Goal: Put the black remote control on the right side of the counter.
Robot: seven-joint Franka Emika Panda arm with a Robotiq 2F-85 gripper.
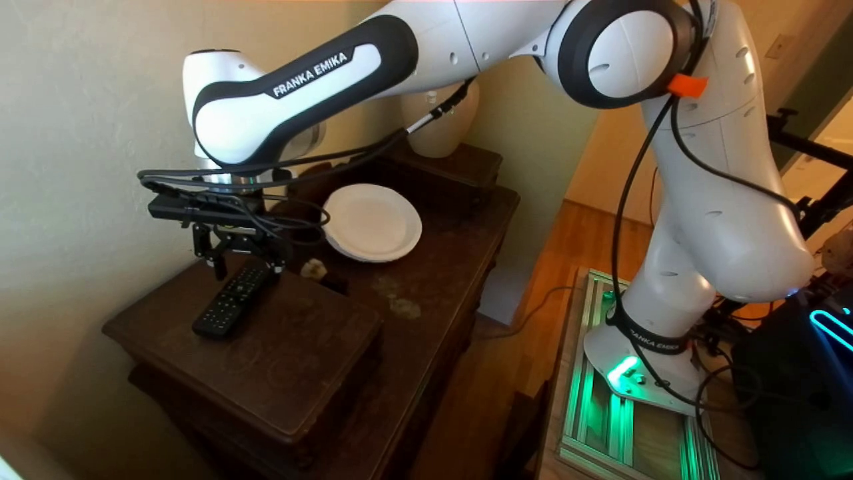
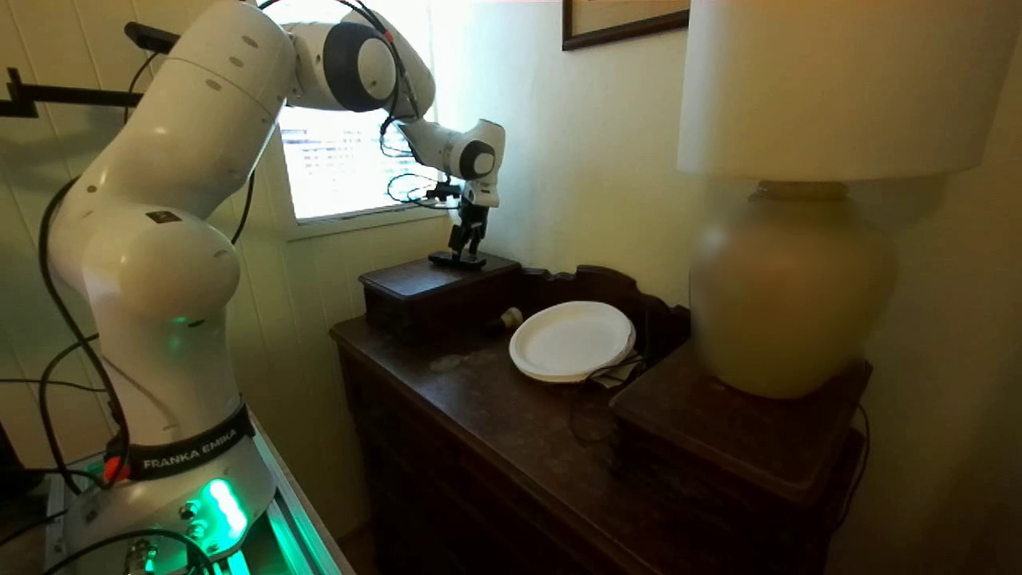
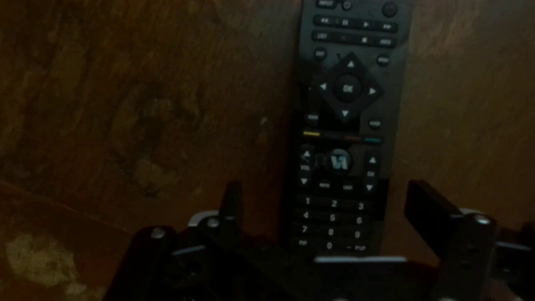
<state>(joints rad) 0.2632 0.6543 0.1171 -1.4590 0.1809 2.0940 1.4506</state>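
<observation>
The black remote control (image 1: 226, 308) lies flat on the raised box-like step at one end of the dark brown wooden counter (image 1: 426, 333). It also shows as a thin dark bar in an exterior view (image 2: 444, 258). In the wrist view the remote (image 3: 342, 138) runs up the picture, buttons facing up. My gripper (image 1: 248, 268) is just above the remote's wall-side end, pointing down. In the wrist view the open fingers (image 3: 324, 196) stand on either side of the number buttons, with a gap on both sides. The remote's near end is hidden behind the gripper body.
A white plate (image 1: 373, 223) lies on the lower counter top, also in an exterior view (image 2: 571, 342). A small pale knob-like object (image 1: 313, 269) sits beside the step. A large lamp (image 2: 786, 303) stands on the opposite raised step. A wall (image 1: 80, 167) is close behind the gripper.
</observation>
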